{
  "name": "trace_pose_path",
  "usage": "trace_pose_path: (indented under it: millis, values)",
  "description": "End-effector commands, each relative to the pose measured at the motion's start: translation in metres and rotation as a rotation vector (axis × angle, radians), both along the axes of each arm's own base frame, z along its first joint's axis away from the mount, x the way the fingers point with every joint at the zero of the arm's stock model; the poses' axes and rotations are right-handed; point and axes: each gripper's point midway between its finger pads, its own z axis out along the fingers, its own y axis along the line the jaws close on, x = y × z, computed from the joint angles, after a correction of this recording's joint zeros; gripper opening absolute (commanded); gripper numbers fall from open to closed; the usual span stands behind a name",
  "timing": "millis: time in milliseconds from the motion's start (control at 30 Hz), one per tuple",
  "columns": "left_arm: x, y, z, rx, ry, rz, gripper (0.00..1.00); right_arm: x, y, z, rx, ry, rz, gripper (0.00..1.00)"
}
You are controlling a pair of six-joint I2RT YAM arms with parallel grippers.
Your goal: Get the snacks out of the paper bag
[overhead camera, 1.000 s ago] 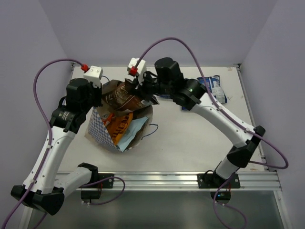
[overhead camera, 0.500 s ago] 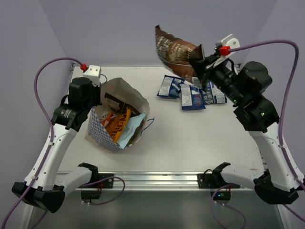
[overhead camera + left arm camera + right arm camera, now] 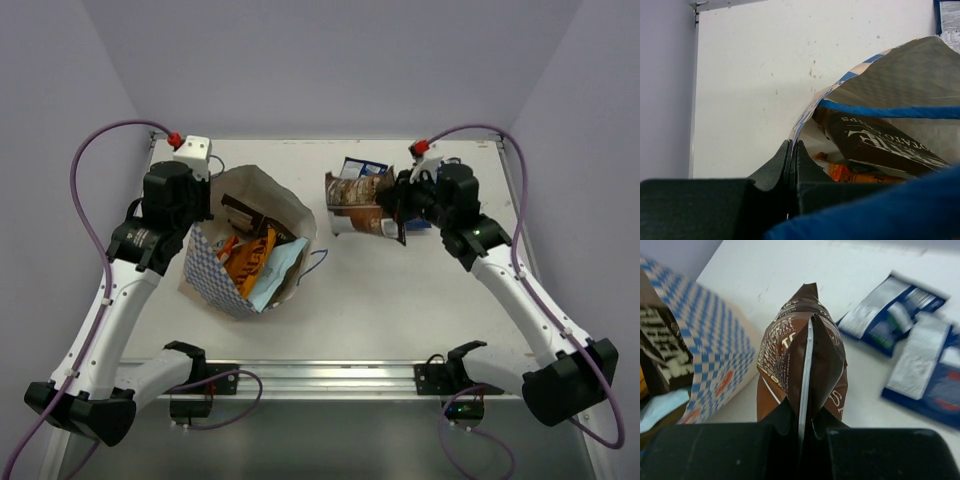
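The paper bag (image 3: 215, 270) lies left of centre with its mouth held up, and my left gripper (image 3: 207, 208) is shut on its far-left rim (image 3: 805, 117). A dark brown packet (image 3: 240, 212), orange packets (image 3: 250, 258) and a light blue one (image 3: 282, 266) still sit inside. In the left wrist view the dark brown packet (image 3: 875, 142) lies over an orange one (image 3: 847, 172). My right gripper (image 3: 398, 212) is shut on the sealed edge of another brown snack packet (image 3: 355, 205), well above the table right of the bag. The right wrist view has that packet (image 3: 800, 355) standing edge-on between the jaws.
Dark blue packets (image 3: 362, 168) lie on the table behind the held packet, and they also show to the right in the right wrist view (image 3: 890, 315) (image 3: 935, 375). A blue cord handle (image 3: 318, 268) trails from the bag's right side. Walls stand close on both sides.
My right arm pulled the brown packet out of the bag, swung it high to the right, then lowered it partway, still well above the table. The left arm and bag stayed put.
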Motion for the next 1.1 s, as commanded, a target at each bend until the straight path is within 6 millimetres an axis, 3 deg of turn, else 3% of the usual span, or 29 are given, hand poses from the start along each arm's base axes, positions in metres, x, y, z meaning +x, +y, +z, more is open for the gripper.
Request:
trace_pose_path:
  millis: [0, 67, 100, 133, 200, 233, 300, 433, 467, 567, 633, 767, 833, 867, 933, 967, 1033, 1067]
  values:
    - [0.008, -0.007, 0.052, -0.049, -0.157, -0.022, 0.0, -0.019, 0.04, 0.007, 0.212, 0.002, 0.201, 0.0]
    - [0.008, -0.01, 0.051, -0.053, -0.157, -0.04, 0.0, -0.013, 0.036, -0.025, 0.208, 0.076, 0.154, 0.12]
    - [0.008, -0.011, 0.051, -0.053, -0.156, -0.047, 0.0, -0.002, 0.023, -0.038, 0.197, 0.1, 0.062, 0.22]
    - [0.008, -0.012, 0.05, -0.055, -0.154, -0.053, 0.0, 0.001, 0.012, -0.057, 0.17, 0.154, -0.005, 0.41]
    - [0.007, -0.015, 0.049, -0.054, -0.148, -0.072, 0.0, 0.017, -0.02, -0.074, 0.097, 0.189, -0.188, 0.55]
    - [0.007, -0.015, 0.049, -0.054, -0.149, -0.076, 0.0, 0.018, -0.03, -0.072, 0.052, 0.201, -0.236, 0.65]
    - [0.006, -0.017, 0.05, -0.056, -0.15, -0.087, 0.0, 0.019, -0.039, -0.057, -0.016, 0.163, -0.244, 0.71]
    - [0.006, -0.017, 0.05, -0.056, -0.148, -0.088, 0.0, 0.016, -0.035, 0.012, -0.023, 0.027, -0.201, 0.9]
    - [0.005, -0.017, 0.049, -0.055, -0.145, -0.088, 0.0, 0.014, -0.032, 0.023, -0.048, -0.007, -0.17, 0.9]
    - [0.004, -0.016, 0.047, -0.052, -0.143, -0.086, 0.0, 0.003, 0.002, 0.062, -0.076, -0.106, -0.031, 0.9]
    - [0.003, -0.016, 0.045, -0.049, -0.137, -0.086, 0.0, -0.011, 0.045, 0.081, -0.14, -0.19, 0.127, 0.9]
    - [0.002, -0.018, 0.045, -0.058, -0.135, -0.099, 0.0, -0.047, 0.129, 0.092, -0.165, -0.246, 0.447, 0.9]
    - [0.001, -0.018, 0.046, -0.057, -0.134, -0.098, 0.0, -0.054, 0.153, 0.102, -0.186, -0.278, 0.5, 0.9]
    - [0.001, -0.018, 0.046, -0.057, -0.135, -0.098, 0.0, -0.047, 0.17, 0.086, -0.216, -0.253, 0.519, 0.9]
    - [0.0, -0.017, 0.047, -0.057, -0.137, -0.098, 0.0, -0.052, 0.193, 0.085, -0.21, -0.255, 0.581, 0.9]
    - [0.0, -0.018, 0.047, -0.06, -0.138, -0.102, 0.0, -0.046, 0.207, 0.065, -0.231, -0.219, 0.604, 0.9]
    - [-0.001, -0.018, 0.047, -0.062, -0.136, -0.104, 0.0, -0.047, 0.222, 0.056, -0.248, -0.205, 0.64, 0.89]
    - [-0.001, -0.018, 0.047, -0.063, -0.134, -0.104, 0.0, -0.046, 0.235, 0.039, -0.272, -0.18, 0.662, 0.89]
